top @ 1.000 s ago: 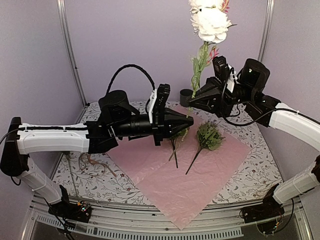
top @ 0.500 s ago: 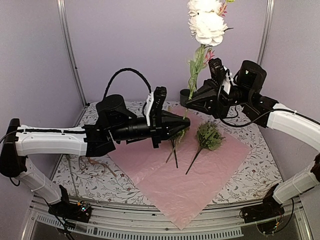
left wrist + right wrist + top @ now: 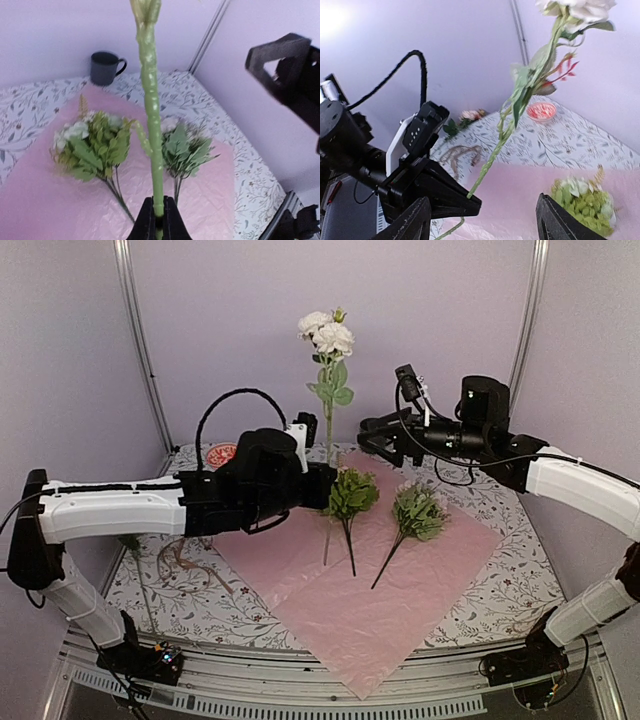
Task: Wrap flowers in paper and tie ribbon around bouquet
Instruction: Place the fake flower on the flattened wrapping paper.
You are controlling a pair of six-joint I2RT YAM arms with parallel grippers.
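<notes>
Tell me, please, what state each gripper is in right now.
Left gripper: closed on the flower stem.
Right gripper: open, holding nothing.

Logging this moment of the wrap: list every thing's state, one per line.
left fingers: shut on the white flower
white flower: held upright
right fingers: open, holding nothing
paper: spread flat
green sprigs: lying on the paper
mug: upright
ribbon: loose, untied
</notes>
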